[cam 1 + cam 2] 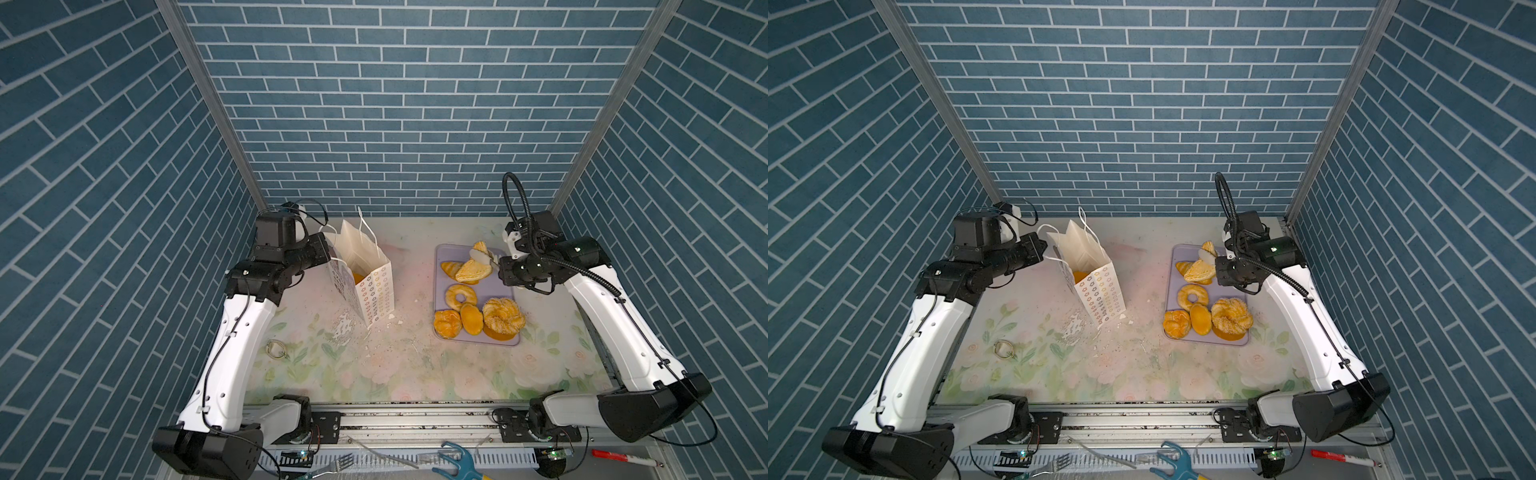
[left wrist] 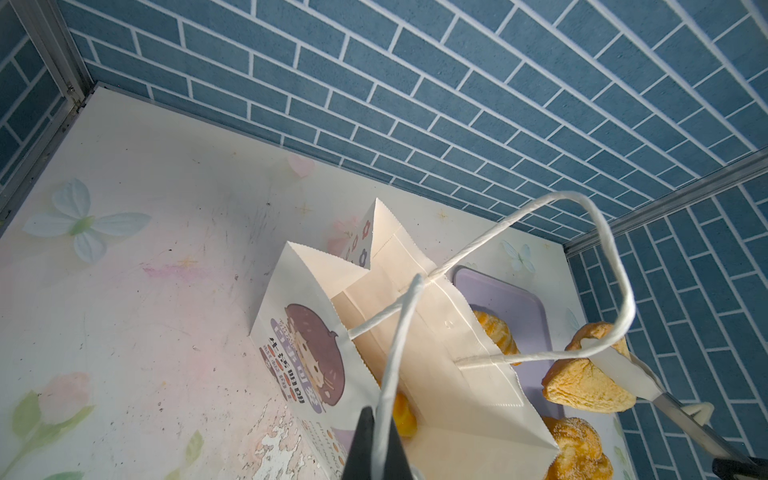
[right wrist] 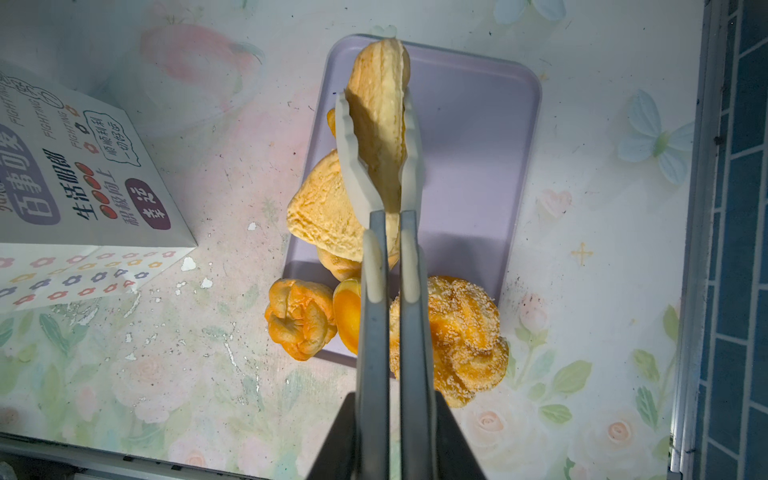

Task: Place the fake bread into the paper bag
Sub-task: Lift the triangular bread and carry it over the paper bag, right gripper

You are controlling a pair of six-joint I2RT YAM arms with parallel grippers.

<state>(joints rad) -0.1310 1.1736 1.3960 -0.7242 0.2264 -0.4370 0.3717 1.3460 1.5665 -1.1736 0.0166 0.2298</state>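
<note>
Low in the right wrist view, your right gripper point(image 3: 395, 449) squeezes the tongs point(image 3: 374, 257). Their white tips pinch a flat piece of bread point(image 3: 378, 116) on its edge, up over the purple tray point(image 3: 478, 145), likely so it slips into the bag. The other bread point(image 1: 469, 318) waits below. Farther off, left of middle in a top view, the paper bag point(image 1: 376, 286) stands open with an orange piece point(image 1: 358, 277) inside, because your left gripper point(image 2: 379, 453) nips one cord handle point(image 2: 395, 353). The other handle point(image 2: 602, 257) loops up on the tray side and may catch the bread.

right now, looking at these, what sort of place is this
Probably a staged robot test booth: printed blue brick walls, arms on an aluminium rail, toy bread on a lavender tray.
</note>
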